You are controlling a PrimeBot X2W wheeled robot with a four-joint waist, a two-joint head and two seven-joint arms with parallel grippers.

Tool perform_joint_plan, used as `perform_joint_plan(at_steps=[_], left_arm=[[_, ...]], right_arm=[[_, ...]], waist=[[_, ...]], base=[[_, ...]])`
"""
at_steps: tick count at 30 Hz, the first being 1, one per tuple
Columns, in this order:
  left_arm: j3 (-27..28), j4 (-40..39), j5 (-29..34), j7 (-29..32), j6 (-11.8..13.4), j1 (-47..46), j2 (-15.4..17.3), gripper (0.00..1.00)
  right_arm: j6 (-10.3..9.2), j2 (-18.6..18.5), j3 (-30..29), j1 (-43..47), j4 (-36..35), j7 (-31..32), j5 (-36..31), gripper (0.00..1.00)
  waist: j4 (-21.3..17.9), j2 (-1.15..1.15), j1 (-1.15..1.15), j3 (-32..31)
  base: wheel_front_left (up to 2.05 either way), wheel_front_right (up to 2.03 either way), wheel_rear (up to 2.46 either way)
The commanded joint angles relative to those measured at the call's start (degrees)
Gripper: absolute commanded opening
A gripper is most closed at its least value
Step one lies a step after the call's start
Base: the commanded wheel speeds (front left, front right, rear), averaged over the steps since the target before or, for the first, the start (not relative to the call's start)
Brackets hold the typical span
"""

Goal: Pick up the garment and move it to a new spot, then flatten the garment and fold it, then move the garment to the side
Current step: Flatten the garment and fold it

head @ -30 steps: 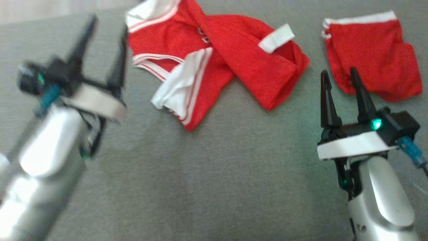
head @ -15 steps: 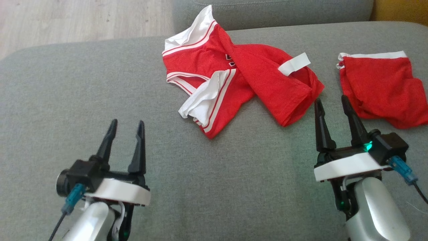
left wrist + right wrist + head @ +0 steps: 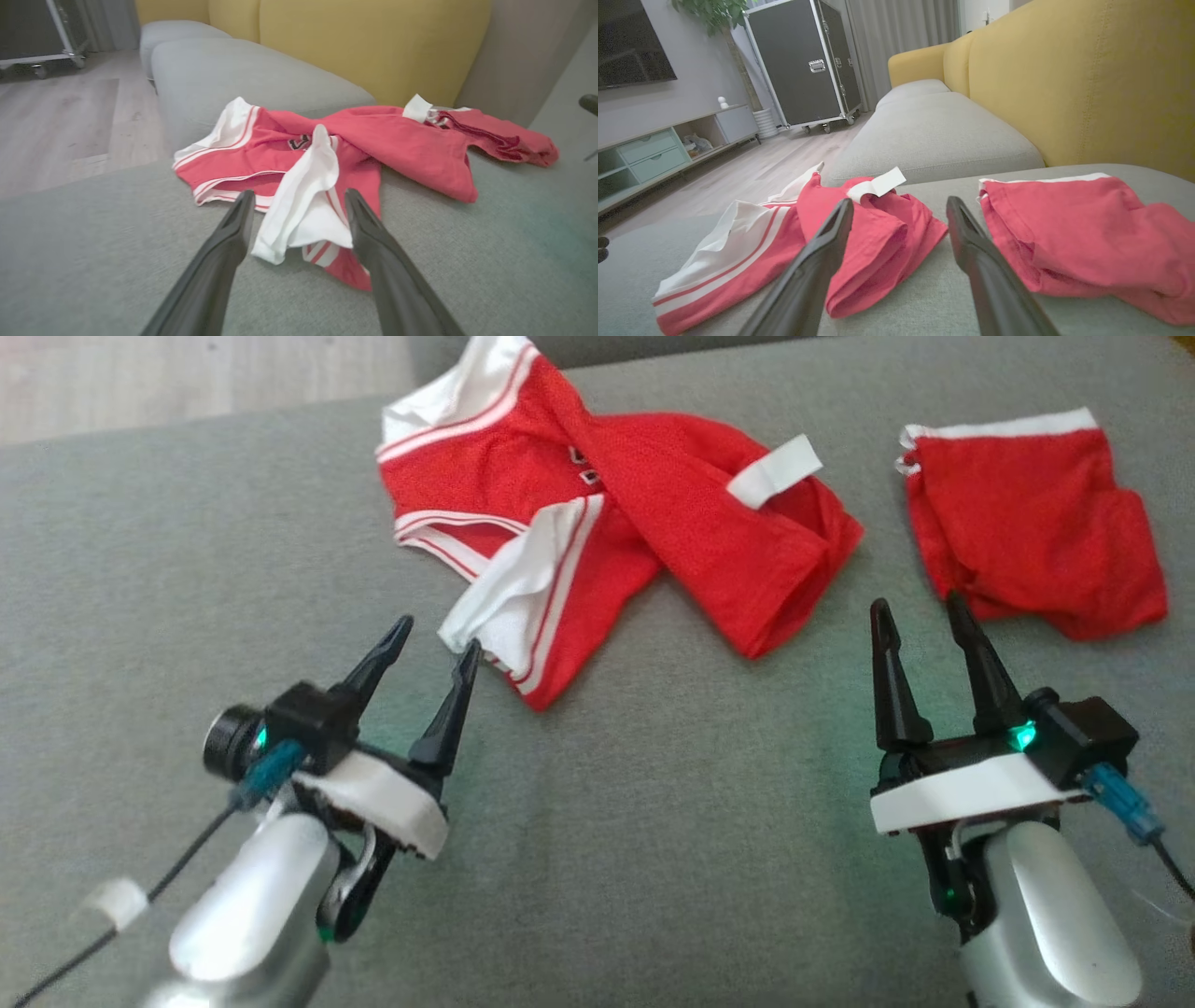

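1. Left tool: jaws wide, nothing held. It sits at the lower left of the head view, with its fingers angled up and to the right.
2. Left tool tips: in the left wrist view they flank the white striped edge of the garment. The finger nearer the cloth may be touching it, but blur prevents confirmation.
3. Right tool: jaws wide, nothing held. Its fingers point at the gap between the garment and the second red piece. One tip lies just beside that piece's near corner.
4. Garment: red with white trim, crumpled, lying on the grey sofa seat ahead of both tools. A white tab rests on its upper fold.
5. Second red piece: lies apart from the garment, on the robot's right.
6. Yellow backrest: stands behind the seat.
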Motion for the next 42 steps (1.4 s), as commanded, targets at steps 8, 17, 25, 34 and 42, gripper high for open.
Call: perform_joint_plan(at_steps=[8, 17, 25, 34, 42], left_arm=[[-0.13, 5.89, 1.25, 5.09, -2.36, -9.84, 0.53, 1.00], [-0.72, 12.96, 2.89, 6.51, -1.80, -15.06, 1.20, 1.00], [-1.18, 15.06, 3.40, 4.26, -1.98, -16.19, 1.27, 0.00], [-0.66, 12.52, 6.48, -1.23, -0.26, -18.40, 5.08, 0.00], [-1.39, 4.76, 10.46, -3.03, -0.39, -20.18, 11.53, 0.00]], right_arm=[[-0.05, 0.09, 1.02, -3.41, -3.25, -0.36, 1.02, 1.00], [-0.05, 0.09, 0.76, -4.15, -4.18, -0.36, 2.00, 1.00], [-0.05, 0.09, 0.61, -4.02, -3.97, -0.36, 2.09, 1.00], [-0.05, 0.09, 1.20, -3.82, -3.15, -0.36, 1.79, 1.00], [-0.05, 0.09, 1.98, -2.92, -1.45, -0.36, 1.91, 1.00]], waist=[[-4.64, 0.00, -0.01, 4.67], [-7.32, 0.00, -0.01, 7.51], [-7.33, 0.00, -0.01, 6.82], [-5.46, 0.00, -0.01, 3.65], [-2.45, 0.00, -0.01, 0.47]], base=[[0.00, 0.00, 0.00], [0.00, 0.00, 0.00], [0.00, 0.00, 0.00], [0.00, 0.00, 0.00], [0.00, 0.00, 0.00]])
